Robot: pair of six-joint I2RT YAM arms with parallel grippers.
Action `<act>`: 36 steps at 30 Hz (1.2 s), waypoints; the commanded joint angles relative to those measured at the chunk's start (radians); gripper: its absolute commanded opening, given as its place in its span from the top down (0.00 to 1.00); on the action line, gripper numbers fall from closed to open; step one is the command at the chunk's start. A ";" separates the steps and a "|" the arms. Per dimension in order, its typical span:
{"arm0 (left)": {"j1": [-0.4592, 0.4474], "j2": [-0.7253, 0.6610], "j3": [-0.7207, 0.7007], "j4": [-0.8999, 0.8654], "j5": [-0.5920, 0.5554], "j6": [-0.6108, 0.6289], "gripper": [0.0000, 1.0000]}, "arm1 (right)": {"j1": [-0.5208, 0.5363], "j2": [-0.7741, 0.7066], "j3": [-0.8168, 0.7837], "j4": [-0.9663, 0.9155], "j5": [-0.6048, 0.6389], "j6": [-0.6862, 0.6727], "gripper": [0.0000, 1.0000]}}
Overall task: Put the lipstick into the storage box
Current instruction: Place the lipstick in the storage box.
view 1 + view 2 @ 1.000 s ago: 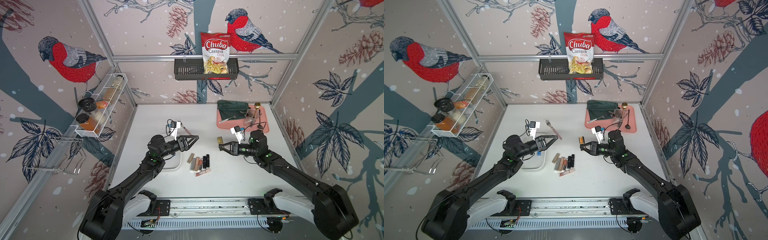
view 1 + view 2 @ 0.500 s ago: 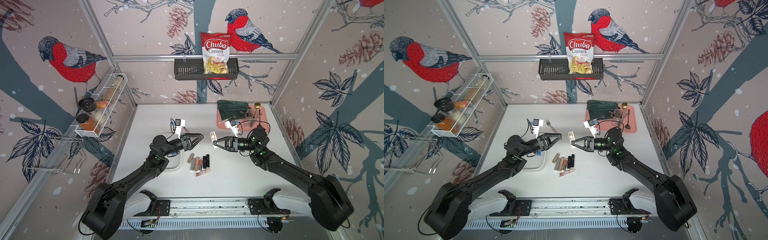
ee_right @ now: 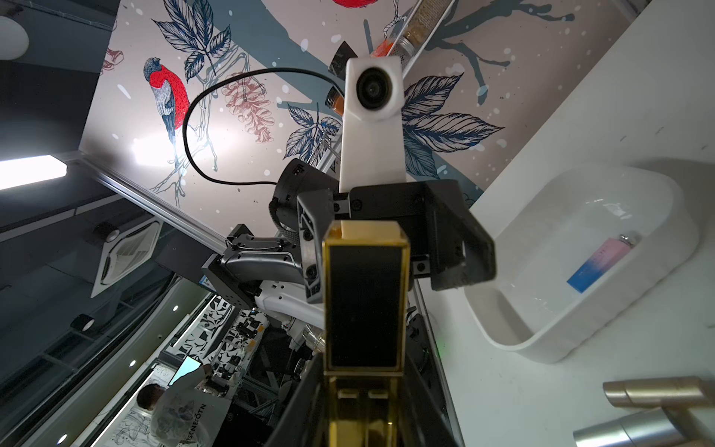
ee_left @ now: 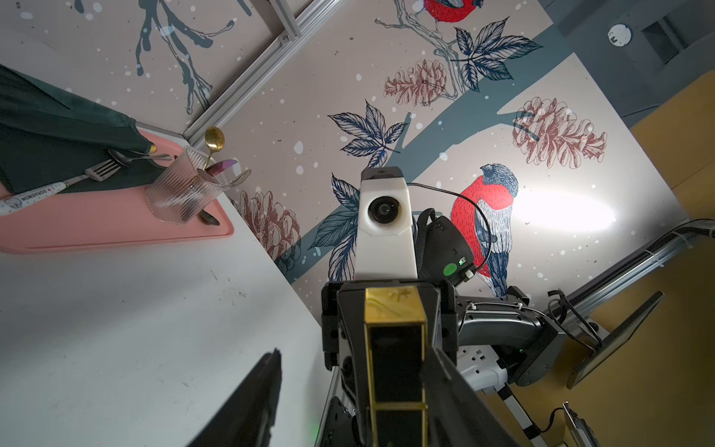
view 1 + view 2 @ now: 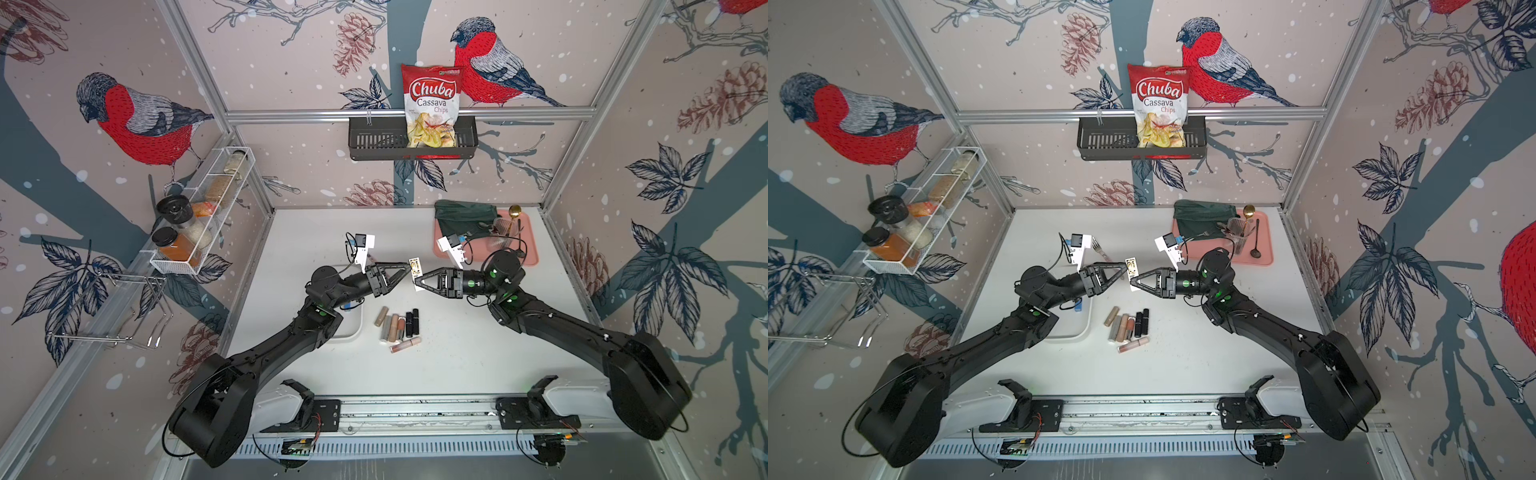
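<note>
While the square gold-and-black lipstick (image 5: pixel 414 266) is held in the air above the middle of the white table (image 5: pixel 457 361), one end of it is clamped between the closed jaws of the right gripper (image 5: pixel 419 281). The other end is flanked by the left gripper (image 5: pixel 407 272), whose jaws are set at a middling width. In the left wrist view one finger (image 4: pixel 263 394) is seen clear of the lipstick, so no grip is shown there.

The plain white rectangular plastic storage box (image 3: pixel 572 329) with rounded corners is set left of the table's middle and is partly hidden beneath the left arm in both top views. The lipstick is held up to the right of it. A pink-to-blue tube (image 3: pixel 601 263) is seen lying inside. A cluster of loose cosmetic tubes (image 5: pixel 399 328) is laid just beside the box, toward the front edge. A flat pink tray (image 5: pixel 530 257) is set at the far right corner.
</note>
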 commanded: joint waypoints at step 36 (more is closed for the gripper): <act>-0.003 -0.024 0.023 -0.125 0.076 0.066 0.98 | -0.027 0.017 0.036 -0.094 -0.003 -0.076 0.00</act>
